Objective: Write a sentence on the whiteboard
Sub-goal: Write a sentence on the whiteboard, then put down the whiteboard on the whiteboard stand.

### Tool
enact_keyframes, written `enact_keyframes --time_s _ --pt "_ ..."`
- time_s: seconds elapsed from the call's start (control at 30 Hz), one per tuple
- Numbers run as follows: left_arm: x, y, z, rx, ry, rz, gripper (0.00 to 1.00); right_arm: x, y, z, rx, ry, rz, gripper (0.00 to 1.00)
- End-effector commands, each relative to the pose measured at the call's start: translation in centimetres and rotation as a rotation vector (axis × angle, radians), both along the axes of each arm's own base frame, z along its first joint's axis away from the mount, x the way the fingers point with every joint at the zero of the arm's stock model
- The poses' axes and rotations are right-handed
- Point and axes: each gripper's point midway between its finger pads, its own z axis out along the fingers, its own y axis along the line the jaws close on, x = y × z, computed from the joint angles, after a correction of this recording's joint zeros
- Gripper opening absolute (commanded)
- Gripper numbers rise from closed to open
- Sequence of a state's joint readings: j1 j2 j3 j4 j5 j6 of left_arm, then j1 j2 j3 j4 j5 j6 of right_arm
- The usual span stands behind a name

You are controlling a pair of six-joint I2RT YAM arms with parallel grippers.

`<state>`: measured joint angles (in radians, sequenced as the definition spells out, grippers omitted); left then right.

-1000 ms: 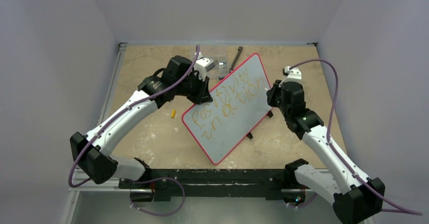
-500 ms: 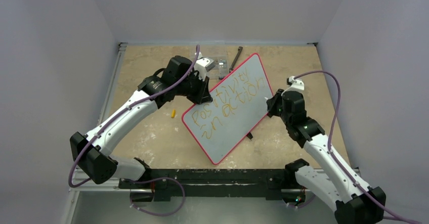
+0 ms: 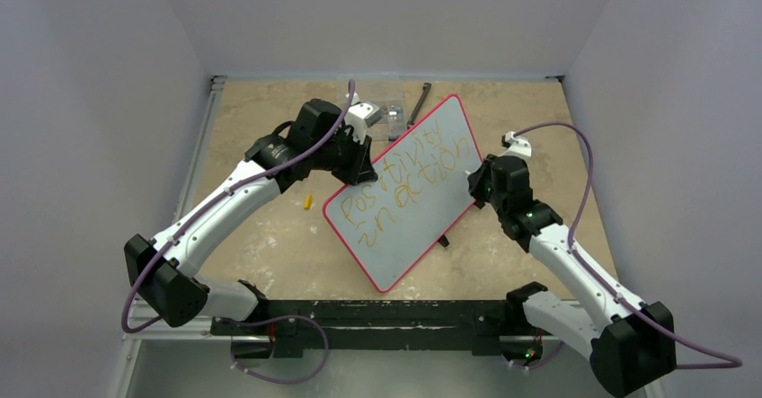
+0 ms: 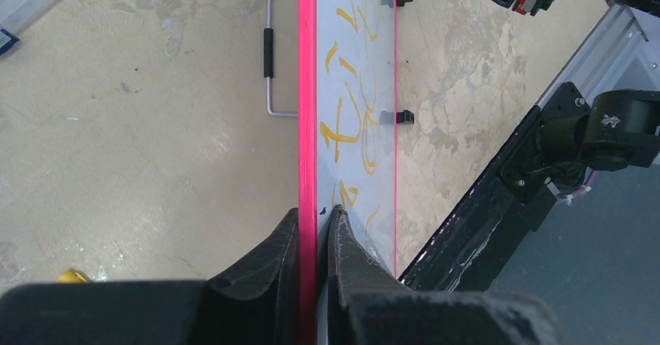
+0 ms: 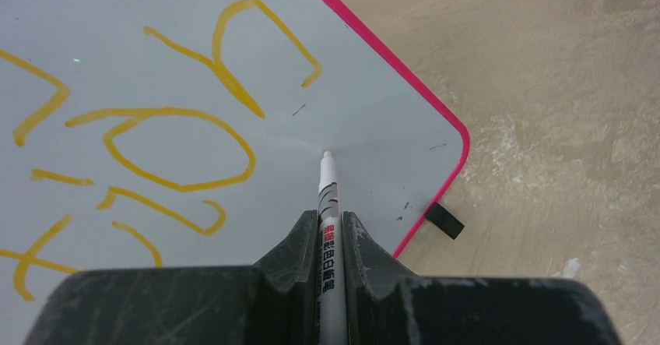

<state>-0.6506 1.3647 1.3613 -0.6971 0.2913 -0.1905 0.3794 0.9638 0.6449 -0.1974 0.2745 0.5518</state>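
From the top external view, the whiteboard (image 3: 422,227) lies slantwise in the middle of the table (image 3: 270,245), and the sentence (image 3: 409,178) runs across it in two orange-yellow lines that read "Positivity in action". The left gripper (image 3: 364,160) sits at the board's upper-left long edge, and the right gripper (image 3: 474,182) is near the board's right corner, just past the last letters. A small yellow cap (image 3: 306,202) lies on the table a little off the board's left corner. The left wrist view shows the whiteboard (image 4: 358,65) edge-on. The left gripper (image 4: 315,220) is nearly closed, with one finger on each face of the pink frame, and the board's two black feet (image 4: 402,117) are on the far long edge. The board looks thin, stiff and light, with a glossy and probably slippery face, so the frame seems the sensible place to hold it. In the right wrist view, the right gripper (image 5: 330,220) is nearly closed on a white marker (image 5: 328,197). The marker's tip meets, or perhaps only hovers just above, the bare whiteboard (image 5: 373,119) to the right of the final "n", close to the board's rounded corner and a foot (image 5: 444,220).
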Motion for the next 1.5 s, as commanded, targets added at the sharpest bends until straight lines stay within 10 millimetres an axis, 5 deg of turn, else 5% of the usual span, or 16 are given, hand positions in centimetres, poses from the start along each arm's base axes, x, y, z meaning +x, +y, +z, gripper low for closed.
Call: enact_keyframes --time_s 0.0,0.57,1.03,1.47 --pt "0.8 2.7 -2.8 0.188 -0.048 0.015 0.0 1.2 0.7 2.4 0.009 -0.105 0.035 0.0" --pt "1.4 3.0 -4.1 0.208 -0.011 0.03 0.0 -1.2 -1.1 7.2 -0.003 -0.177 0.008 0.0" --pt "2.5 3.0 -6.7 0.218 0.08 0.029 0.0 -1.8 -1.1 7.7 0.006 -0.196 0.021 0.0" --pt "4.6 1.3 -6.3 0.12 0.149 0.04 0.0 -1.3 -0.6 7.3 0.013 -0.192 0.037 0.0"
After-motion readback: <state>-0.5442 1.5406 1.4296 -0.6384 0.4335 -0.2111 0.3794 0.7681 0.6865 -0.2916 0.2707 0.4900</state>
